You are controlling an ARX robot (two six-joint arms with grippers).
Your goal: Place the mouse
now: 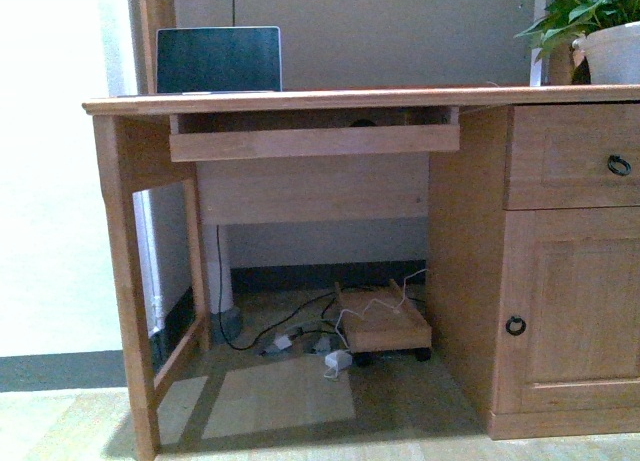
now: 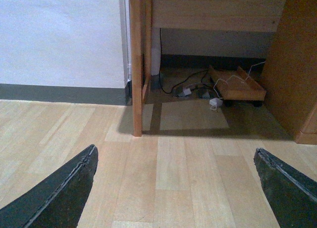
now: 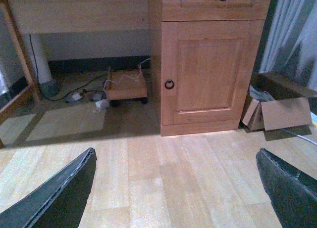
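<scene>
A small dark domed shape [image 1: 362,122] shows in the gap above the pull-out keyboard tray [image 1: 314,141] under the desk top; it looks like the mouse, mostly hidden by the tray's front rail. Neither arm shows in the front view. My left gripper [image 2: 174,150] is open and empty, low over the wooden floor, facing the desk's left leg [image 2: 135,65]. My right gripper [image 3: 176,152] is open and empty over the floor, facing the cabinet door [image 3: 208,69].
An open laptop [image 1: 218,59] stands on the wooden desk [image 1: 300,101], with a potted plant [image 1: 600,31] at its right end. Drawer and cabinet sit on the right. Cables and a wheeled wooden stand [image 1: 382,321] lie under the desk. Cardboard [image 3: 282,114] lies right of the cabinet.
</scene>
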